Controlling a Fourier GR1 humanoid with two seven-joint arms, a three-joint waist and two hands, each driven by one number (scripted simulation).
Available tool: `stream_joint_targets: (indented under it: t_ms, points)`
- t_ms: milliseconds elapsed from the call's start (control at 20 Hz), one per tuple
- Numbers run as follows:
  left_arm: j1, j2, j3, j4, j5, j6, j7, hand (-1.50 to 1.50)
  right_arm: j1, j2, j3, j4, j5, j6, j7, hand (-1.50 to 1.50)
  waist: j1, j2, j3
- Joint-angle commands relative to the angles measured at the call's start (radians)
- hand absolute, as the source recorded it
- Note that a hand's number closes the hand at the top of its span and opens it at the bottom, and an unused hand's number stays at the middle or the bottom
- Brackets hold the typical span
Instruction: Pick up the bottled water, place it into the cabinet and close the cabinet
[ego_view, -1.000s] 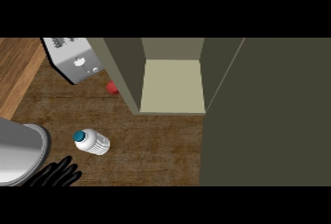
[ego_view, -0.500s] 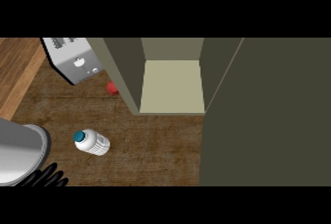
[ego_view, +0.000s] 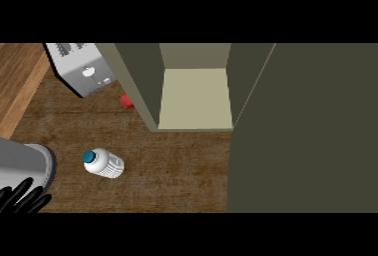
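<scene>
The bottled water (ego_view: 102, 163), white with a teal cap, stands upright on the wooden counter at the lower left. The cabinet (ego_view: 195, 97) is open at the top centre and shows a pale, bare shelf. Its dark door (ego_view: 303, 130) is swung out and fills the right side of the view. My left hand (ego_view: 22, 198) shows at the lower left edge with straight, spread fingers, left of and below the bottle and apart from it. A grey metal container rises above it. My right hand does not show.
A silver toaster (ego_view: 81, 75) sits at the top left. A small red object (ego_view: 127, 101) lies partly hidden behind the cabinet's left wall. A lighter wooden strip (ego_view: 18, 85) runs along the counter's left edge.
My left hand has slid left and lately slightly up along the view's lower left edge, away from the bottle. The bottle and the cabinet door have not moved.
</scene>
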Motion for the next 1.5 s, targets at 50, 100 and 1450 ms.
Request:
stream_joint_targets:
  t_ms: [50, 100, 1450]
  points:
    - [-0.028, -0.002, 0.047, -0.067, 0.097, 0.044, 0.02, -1.5, 0.053, 0.009, -0.001, -0.231, -0.155, -0.032, 0.115, -1.5, -0.006, 0.004, -0.001]
    - [-0.001, 0.014, 0.065, -0.066, 0.125, 0.027, 0.034, -1.5, 0.124, -0.024, -0.062, -0.219, -0.19, 0.034, 0.068, -1.5, -0.012, 0.001, 0.0]
    - [-0.497, -0.095, 0.0, 0.704, -0.412, -0.058, -0.212, -1.5, 0.222, -0.002, -0.114, -0.169, -0.258, 0.15, -0.055, -1.5, -0.032, 0.007, -0.002]
